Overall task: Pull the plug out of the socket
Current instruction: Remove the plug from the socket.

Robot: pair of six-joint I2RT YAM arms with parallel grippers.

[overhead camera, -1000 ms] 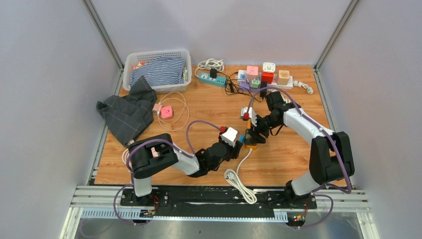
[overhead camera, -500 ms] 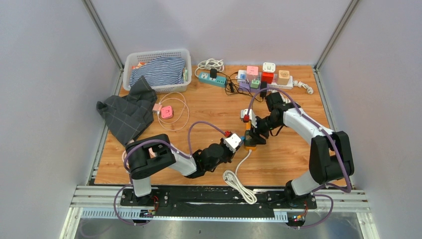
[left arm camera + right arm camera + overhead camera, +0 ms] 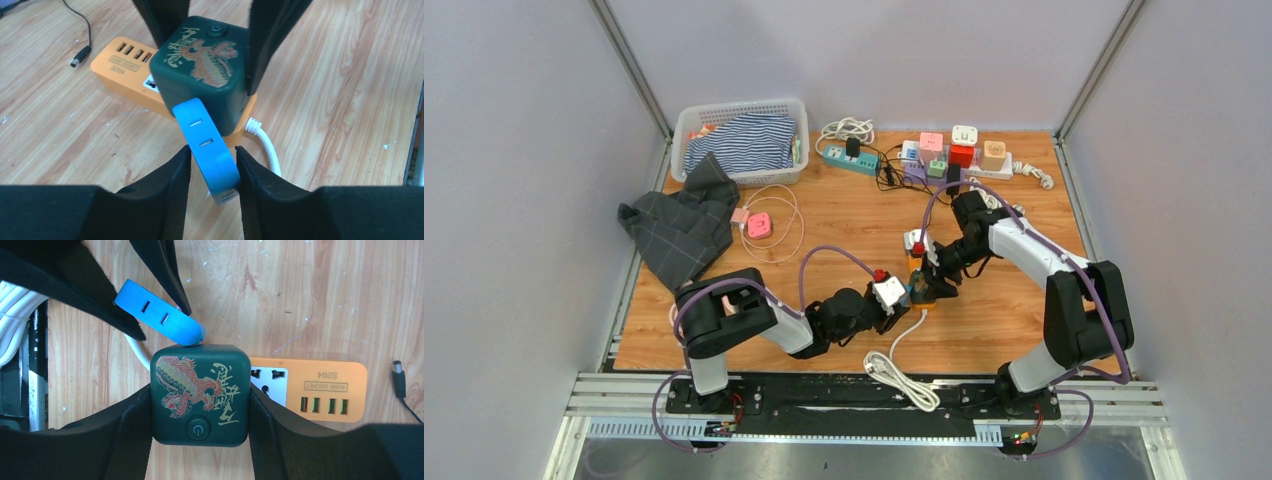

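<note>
One gripper is holding one green cube.
Jaws of the right gripper are clamping the cube's sides on one orange socket strip toward the worktop's near edge; jaws of the left gripper are closing on the blue plug in the cube.

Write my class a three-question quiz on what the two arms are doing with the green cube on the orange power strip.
1. True or false: the green cube lies well apart from the orange power strip.
2. Fill in: the fingers of the left gripper flank the ____ sticking out of the cube.
3. Whose fingers clamp the cube's two sides? A) the left gripper's B) the right gripper's C) neither's

Key: 1. false, it sits on the strip. 2. blue plug. 3. B.
</note>
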